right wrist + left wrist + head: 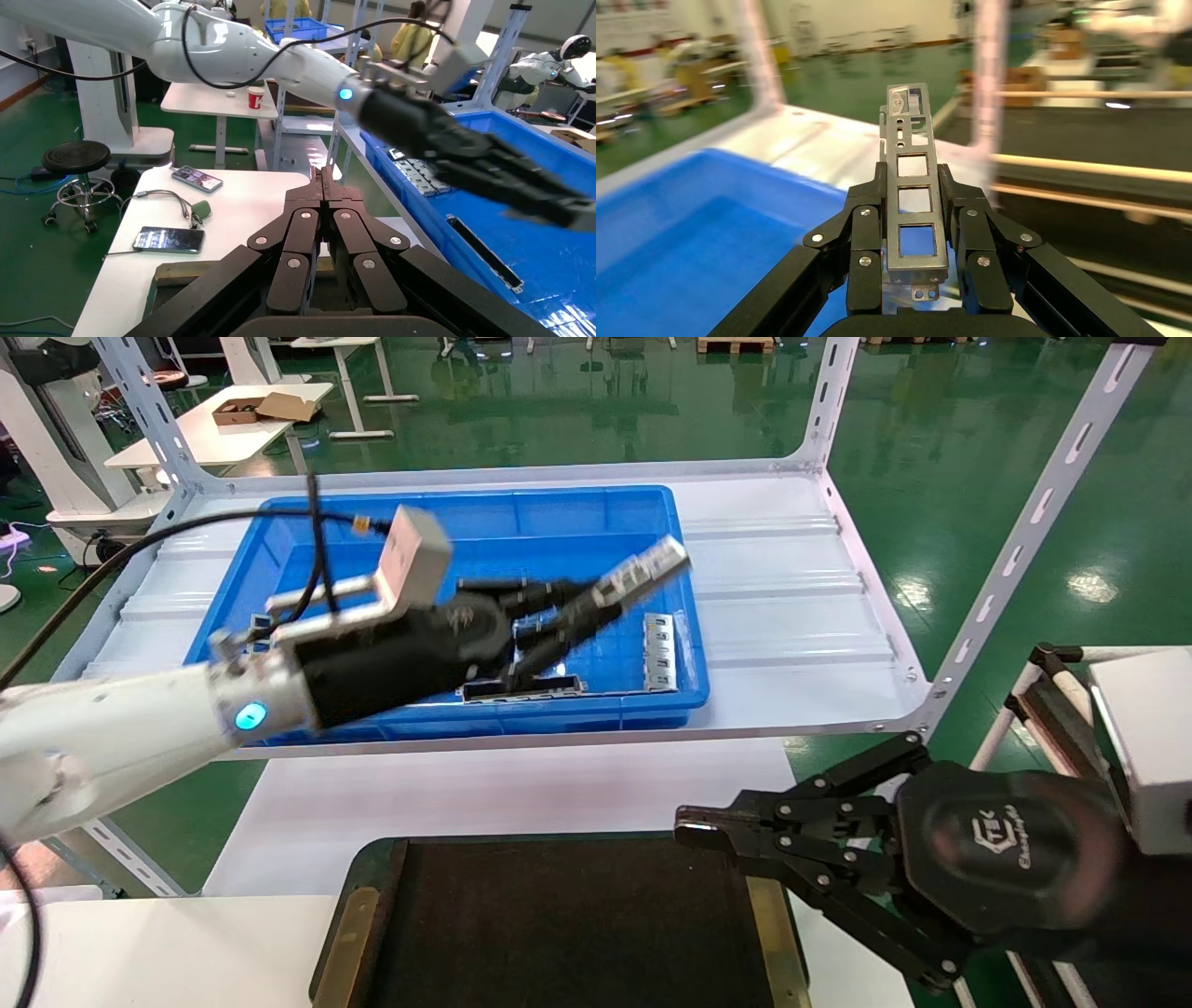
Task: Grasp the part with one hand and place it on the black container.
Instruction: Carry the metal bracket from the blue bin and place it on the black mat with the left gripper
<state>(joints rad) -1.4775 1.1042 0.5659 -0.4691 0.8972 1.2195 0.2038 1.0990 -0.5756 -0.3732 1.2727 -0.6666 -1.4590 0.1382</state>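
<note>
- The white metal shelf [792,617] with slotted grey uprights fills the far part of the head view, and a white table [186,943] lies in front of it.
- The large flat black container [559,933], a rectangular tray with rounded corners, a matte dark inner surface and brass-coloured strips on two sides, sits on the white table at the near edge of the head view.
- The blue plastic bin [521,523] stands on the shelf, well behind the black container.
- A dark hollow rectangular channel [521,688] lies against the bin's near wall, and a grey slotted metal piece [658,651] lies in its right part.
- The left gripper [596,603], black with linked fingers, hangs above the bin on a white arm reaching in from the left.
- The right gripper [694,826], also black, is over the right edge of the black container, its fingers pressed together on nothing.
- The part [912,189], a slim silver-grey metal bar with a row of square cut-outs, is clamped between the left gripper's fingers [865,260] and juts out beyond their tips, raised clear above the bin floor.
</note>
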